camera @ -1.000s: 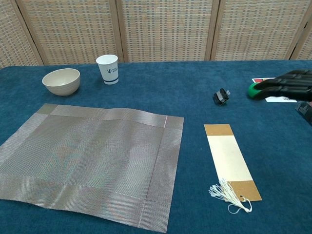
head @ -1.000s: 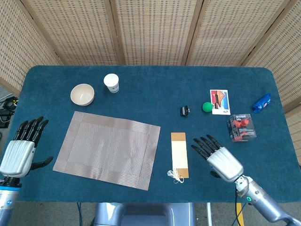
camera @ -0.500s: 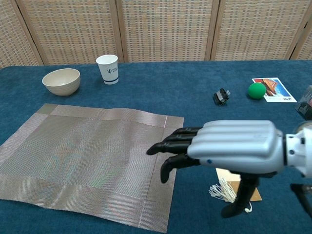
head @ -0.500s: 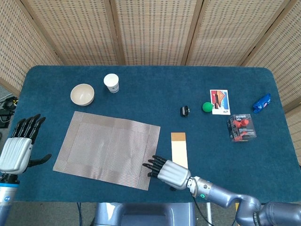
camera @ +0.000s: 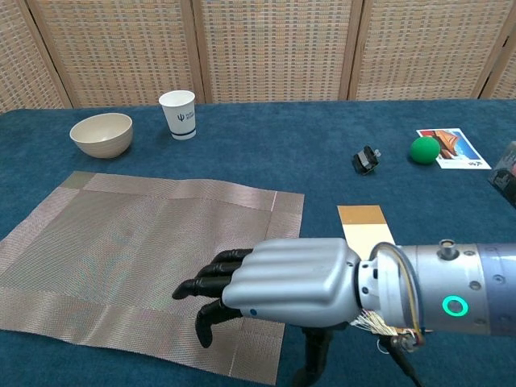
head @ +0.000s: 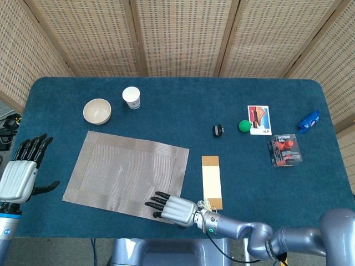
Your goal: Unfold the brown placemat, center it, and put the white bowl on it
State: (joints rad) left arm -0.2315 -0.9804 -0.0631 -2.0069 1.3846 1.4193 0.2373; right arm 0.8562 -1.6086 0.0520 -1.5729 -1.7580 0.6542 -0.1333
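Note:
The brown placemat lies unfolded and flat on the left half of the blue table. The white bowl stands off the mat, beyond its far left corner. My right hand hovers palm down over the mat's near right corner, fingers stretched out toward the left and holding nothing. My left hand is open with its fingers apart at the table's left edge, clear of the mat; the chest view does not show it.
A white paper cup stands to the right of the bowl. A tan bookmark with a tassel lies right of the mat. Farther right are a small black clip, a green ball, a picture card, a red-and-black box and a blue packet.
My right hand has swept from the table's right side leftward across the bookmark to the mat's near right corner. The left hand has drawn slightly back to the left. The mat and bowl have not moved.

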